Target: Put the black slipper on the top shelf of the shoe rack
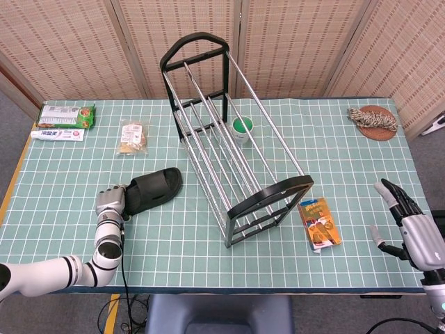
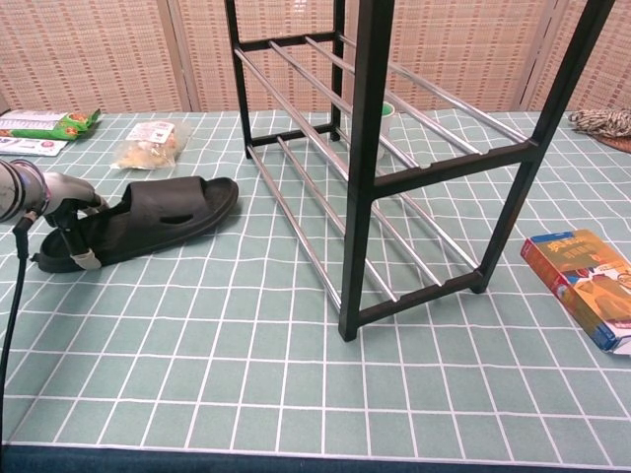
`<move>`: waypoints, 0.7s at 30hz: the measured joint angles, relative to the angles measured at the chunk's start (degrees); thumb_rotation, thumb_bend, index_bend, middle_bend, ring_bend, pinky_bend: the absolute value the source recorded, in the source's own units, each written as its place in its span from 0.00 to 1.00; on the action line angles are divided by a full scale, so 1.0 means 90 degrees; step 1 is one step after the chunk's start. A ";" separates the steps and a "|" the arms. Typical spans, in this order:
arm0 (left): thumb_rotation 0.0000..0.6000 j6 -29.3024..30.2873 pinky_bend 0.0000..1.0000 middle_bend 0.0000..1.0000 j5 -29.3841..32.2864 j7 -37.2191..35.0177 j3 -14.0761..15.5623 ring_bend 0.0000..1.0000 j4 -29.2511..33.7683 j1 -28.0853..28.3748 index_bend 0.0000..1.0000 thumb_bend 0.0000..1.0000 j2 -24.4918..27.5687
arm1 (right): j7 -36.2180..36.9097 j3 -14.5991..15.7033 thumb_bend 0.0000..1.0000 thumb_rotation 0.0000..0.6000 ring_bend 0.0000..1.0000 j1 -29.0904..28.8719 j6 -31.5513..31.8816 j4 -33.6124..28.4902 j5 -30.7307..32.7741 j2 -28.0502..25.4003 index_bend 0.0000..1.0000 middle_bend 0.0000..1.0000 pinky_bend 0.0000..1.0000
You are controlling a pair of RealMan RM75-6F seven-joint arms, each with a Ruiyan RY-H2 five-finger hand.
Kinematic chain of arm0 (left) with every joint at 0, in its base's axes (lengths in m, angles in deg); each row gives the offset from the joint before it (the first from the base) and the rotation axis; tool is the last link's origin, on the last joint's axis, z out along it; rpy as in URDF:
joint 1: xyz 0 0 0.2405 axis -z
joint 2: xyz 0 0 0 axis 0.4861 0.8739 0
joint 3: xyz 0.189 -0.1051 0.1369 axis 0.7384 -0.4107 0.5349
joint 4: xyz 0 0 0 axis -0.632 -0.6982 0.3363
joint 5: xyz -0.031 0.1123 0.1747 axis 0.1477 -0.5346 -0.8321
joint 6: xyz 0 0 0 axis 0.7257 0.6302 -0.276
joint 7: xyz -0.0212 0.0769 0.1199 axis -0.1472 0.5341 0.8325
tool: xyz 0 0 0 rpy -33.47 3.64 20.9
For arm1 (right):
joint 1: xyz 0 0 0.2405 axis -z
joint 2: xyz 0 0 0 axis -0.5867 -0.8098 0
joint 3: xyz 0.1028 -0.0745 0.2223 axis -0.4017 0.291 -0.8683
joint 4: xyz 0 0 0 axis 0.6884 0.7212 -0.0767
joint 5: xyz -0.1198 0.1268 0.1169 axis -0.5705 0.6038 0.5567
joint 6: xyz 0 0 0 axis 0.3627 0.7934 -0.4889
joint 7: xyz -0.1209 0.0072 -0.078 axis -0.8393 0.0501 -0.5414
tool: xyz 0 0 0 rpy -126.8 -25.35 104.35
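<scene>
left hand (image 1: 110,203): set at the heel end of the black slipper (image 1: 153,189); fingers (image 2: 77,235) curled down against the heel edge, touching it; whether gripping or only resting on it, cannot tell
black slipper: flat on the table (image 1: 208,264), sole down, heel at the left fingers, toe pointing away from them toward the shoe rack (image 1: 229,146); apart from the rack's near rails
snack bag (image 1: 133,136): beyond the left fingers, further back on the table, well apart from the slipper
green packet (image 1: 66,113) and toothpaste box (image 1: 57,134): far back and to the left of the left fingers, lying side by side at the table's corner
shoe rack: well to the right of the left fingers; black end frames, silver rails; upright, running from the back of the table toward the front; nothing seen on the top shelf
green-topped cup (image 1: 242,129): behind the rails, well beyond both hands
orange box (image 1: 319,223): flat on the table just right of the rack's near end frame, between the rack and the right fingers
rope bundle on brown disc (image 1: 374,118): far back at the right, well beyond the right fingers
right hand (image 1: 416,233): at the table's right front edge; fingers (image 1: 393,196) spread and straight, pointing toward the back; holding nothing, touching nothing
</scene>
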 measured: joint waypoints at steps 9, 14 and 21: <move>1.00 0.0299 0.18 0.35 -0.0016 0.0006 -0.0099 0.22 0.0162 -0.0024 0.28 0.27 0.0069 | -0.0022 -0.0002 0.44 1.00 0.00 -0.0007 -0.0011 -0.0002 0.0003 0.0008 0.00 0.00 0.12; 1.00 0.0367 0.20 0.38 -0.0037 -0.0028 -0.0170 0.24 0.0276 -0.0079 0.32 0.27 0.0123 | -0.0041 0.0005 0.44 1.00 0.00 -0.0010 -0.0026 -0.0015 -0.0001 0.0012 0.00 0.00 0.12; 1.00 0.0546 0.20 0.38 -0.0145 -0.0052 -0.0241 0.24 0.0689 -0.0134 0.33 0.27 0.0372 | -0.0054 0.0002 0.44 1.00 0.00 -0.0030 -0.0073 0.0005 0.0027 0.0028 0.00 0.00 0.12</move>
